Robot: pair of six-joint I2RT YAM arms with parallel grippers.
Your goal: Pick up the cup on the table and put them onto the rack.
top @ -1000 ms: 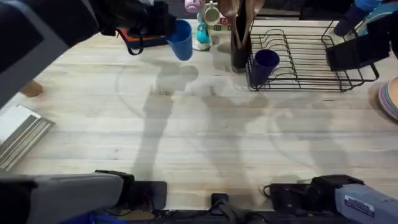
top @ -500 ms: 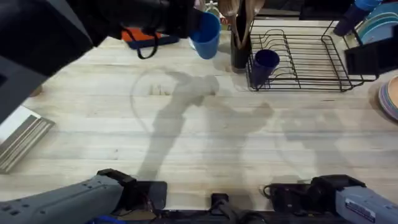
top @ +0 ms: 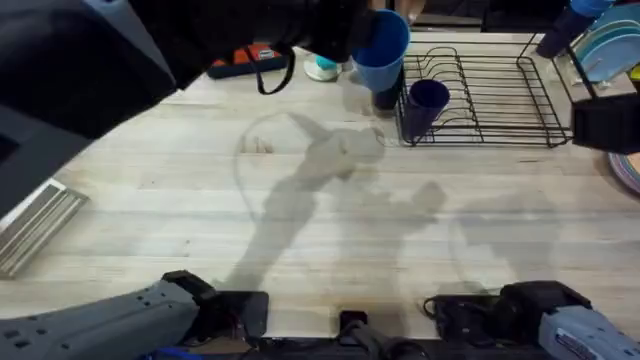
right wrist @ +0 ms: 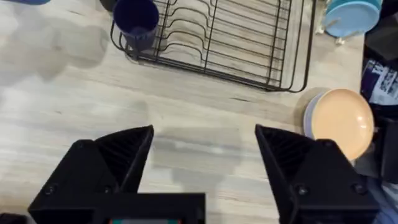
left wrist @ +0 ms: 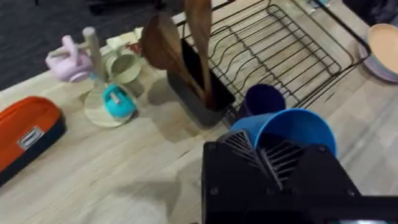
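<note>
The bright blue cup hangs in the air just left of the black wire rack, with my left gripper shut on its rim. In the left wrist view the same cup sits right in front of the black fingers, above the table. A dark navy cup stands at the rack's left end, also seen as the navy cup in the right wrist view. My right gripper is open over bare table in front of the rack, holding nothing.
A dark utensil holder with wooden spoons stands right beside the rack's left end. Pastel mugs and an orange case sit farther left. Stacked plates lie right of the rack.
My left arm has carried the bright blue cup to the right, from beside the pastel mugs to beside the utensil holder. The right gripper has drawn back toward the right edge.
</note>
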